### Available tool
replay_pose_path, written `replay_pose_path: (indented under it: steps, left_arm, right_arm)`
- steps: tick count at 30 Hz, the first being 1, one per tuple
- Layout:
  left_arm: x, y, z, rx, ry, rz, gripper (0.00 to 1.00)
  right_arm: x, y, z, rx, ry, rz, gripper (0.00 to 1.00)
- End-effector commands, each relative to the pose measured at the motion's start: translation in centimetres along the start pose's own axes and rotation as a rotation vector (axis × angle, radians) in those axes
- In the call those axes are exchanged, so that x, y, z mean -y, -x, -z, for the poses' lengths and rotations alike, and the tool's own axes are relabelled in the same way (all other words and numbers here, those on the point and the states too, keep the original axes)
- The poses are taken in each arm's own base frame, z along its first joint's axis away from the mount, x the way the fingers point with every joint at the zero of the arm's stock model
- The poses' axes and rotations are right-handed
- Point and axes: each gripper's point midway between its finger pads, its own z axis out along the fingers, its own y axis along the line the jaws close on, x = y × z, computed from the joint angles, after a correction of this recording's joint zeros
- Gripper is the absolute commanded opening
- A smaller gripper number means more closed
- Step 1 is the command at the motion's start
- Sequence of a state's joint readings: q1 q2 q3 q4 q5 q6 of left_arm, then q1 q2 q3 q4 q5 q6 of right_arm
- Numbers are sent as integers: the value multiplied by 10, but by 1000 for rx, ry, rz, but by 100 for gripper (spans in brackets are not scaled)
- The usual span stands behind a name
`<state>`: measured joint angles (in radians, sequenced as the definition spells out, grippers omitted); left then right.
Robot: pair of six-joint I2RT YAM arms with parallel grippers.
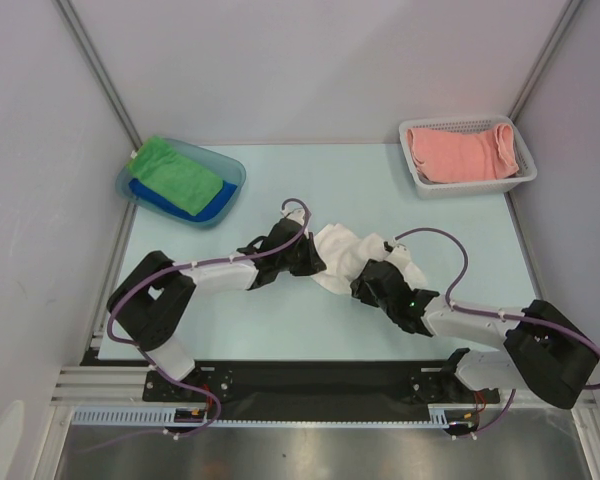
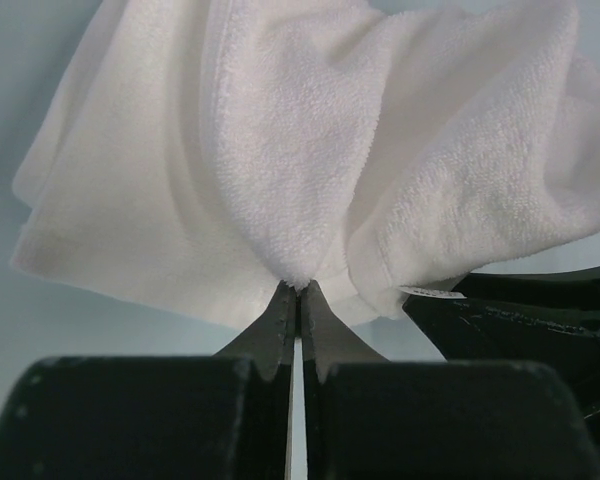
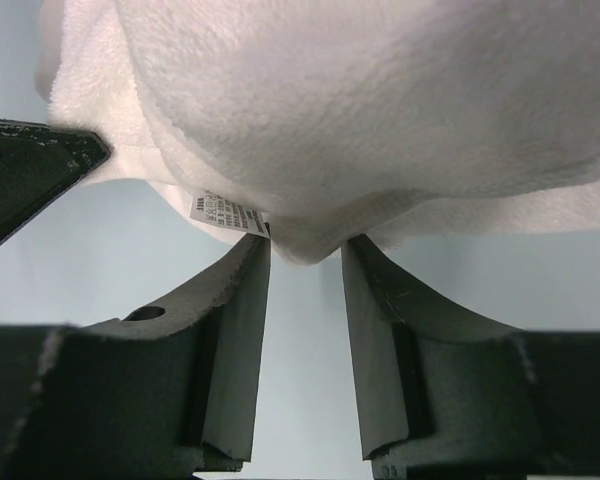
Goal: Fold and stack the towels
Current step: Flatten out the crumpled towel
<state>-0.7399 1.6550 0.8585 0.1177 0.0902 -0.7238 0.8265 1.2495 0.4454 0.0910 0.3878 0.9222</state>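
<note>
Left gripper (image 2: 300,288) low, tight on towel (image 2: 280,150)

Towel (image 3: 380,100) tag (image 3: 225,212) txt unreadable (too blurry).

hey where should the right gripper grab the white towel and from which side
Grip the white towel at the hemmed edge beside its tag, where a fold dips between the open right gripper. Probably come in low from its near right side; the left gripper pinches the neighbouring edge.
</note>
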Motion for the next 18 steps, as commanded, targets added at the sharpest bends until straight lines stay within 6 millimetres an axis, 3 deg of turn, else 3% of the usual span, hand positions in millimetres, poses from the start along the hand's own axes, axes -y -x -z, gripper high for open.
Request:
replay_pose_path:
  steps: [1,7,14,18]
  left_arm:
    - [9,15,11,50,-33,-23,0]
    - [11,18,15,60,-40,-27,1]
    - [15,23,28,83,-46,-40,0]
    - [15,31,42,122,-32,-58,1]
  right_arm:
    - [-9,15,-5,70,4,-33,38]
    - [-9,15,-6,69,2,-35,23]
    - [-9,23,7,84,11,-34,2]
    - [-10,30,23,90,33,-38,0]
